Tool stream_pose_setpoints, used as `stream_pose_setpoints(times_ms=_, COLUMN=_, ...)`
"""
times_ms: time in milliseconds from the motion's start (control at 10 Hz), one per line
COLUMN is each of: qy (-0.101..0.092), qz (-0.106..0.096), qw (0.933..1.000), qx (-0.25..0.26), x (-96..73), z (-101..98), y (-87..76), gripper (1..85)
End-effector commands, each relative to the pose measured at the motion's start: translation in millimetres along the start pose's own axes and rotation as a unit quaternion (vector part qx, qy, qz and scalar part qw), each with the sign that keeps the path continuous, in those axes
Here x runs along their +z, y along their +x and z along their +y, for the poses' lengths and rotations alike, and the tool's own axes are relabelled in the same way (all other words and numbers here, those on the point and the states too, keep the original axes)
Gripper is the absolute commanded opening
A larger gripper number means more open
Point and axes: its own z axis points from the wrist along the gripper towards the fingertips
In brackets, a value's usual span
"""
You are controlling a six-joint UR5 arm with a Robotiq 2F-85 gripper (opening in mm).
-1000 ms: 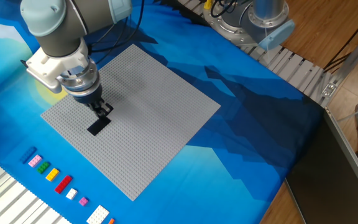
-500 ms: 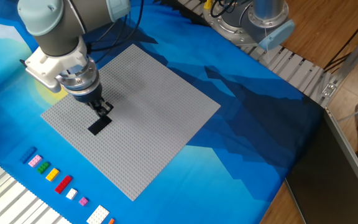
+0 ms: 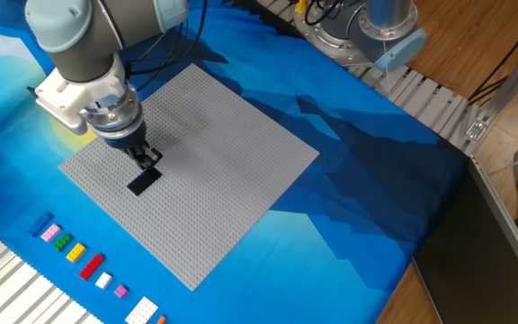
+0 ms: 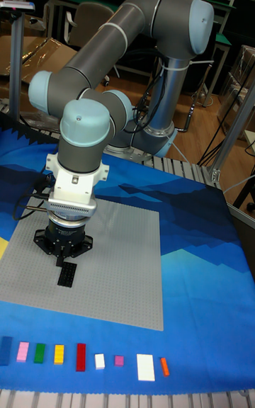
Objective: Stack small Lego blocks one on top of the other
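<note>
Fixed view | end effector (image 3: 149, 157) hung just above black brick (image 3: 143, 181) on grey baseplate (image 3: 223, 162), brick at its 6 o'clock | fingers looked narrow, could not tell if they held anything | risk: a crooked push down could miss the studs.

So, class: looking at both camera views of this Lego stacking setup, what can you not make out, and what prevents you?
- Gripper state: fingers dark against the black brick, fixed view; same in the tall view.
- Whether the gripper touches the brick: too small, either view.
- Spare bricks: row cut off by the bottom edge, fixed view.
- Stud counts: too small.
</note>
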Motion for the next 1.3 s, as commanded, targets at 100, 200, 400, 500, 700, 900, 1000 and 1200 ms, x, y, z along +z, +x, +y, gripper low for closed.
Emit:
stream_pose_setpoints(times_ms=100, qy=0.009, qz=-0.010, qw=0.9999, qx=0.003, x=-2.2, z=-5.0, y=-18.1, gripper=1.0)
stream_pose_setpoints(times_ms=200, qy=0.010, qz=-0.011, qw=0.9999, qx=0.003, x=-2.5, z=-5.6, y=-22.8, gripper=1.0)
stream_pose_setpoints(times_ms=400, qy=0.011, qz=-0.016, qw=0.9998, qx=0.005, x=-1.2, z=-6.0, y=-27.5, gripper=1.0)
stream_pose_setpoints(times_ms=500, qy=0.011, qz=-0.018, qw=0.9998, qx=0.005, x=-0.6, z=-5.5, y=-30.0, gripper=1.0)
stream_pose_setpoints(times_ms=700, qy=0.008, qz=-0.020, qw=0.9997, qx=0.008, x=0.2, z=-4.0, y=-32.3, gripper=1.0)
stream_pose_setpoints(times_ms=900, qy=0.001, qz=-0.026, qw=0.9996, qx=0.011, x=2.1, z=-0.3, y=-35.8, gripper=1.0)
stream_pose_setpoints(times_ms=1000, qy=-0.001, qz=-0.028, qw=0.9995, qx=0.013, x=2.6, z=1.1, y=-37.6, gripper=1.0)
stream_pose_setpoints(times_ms=1200, qy=0.000, qz=-0.028, qw=0.9995, qx=0.014, x=2.0, z=1.7, y=-39.1, gripper=1.0)
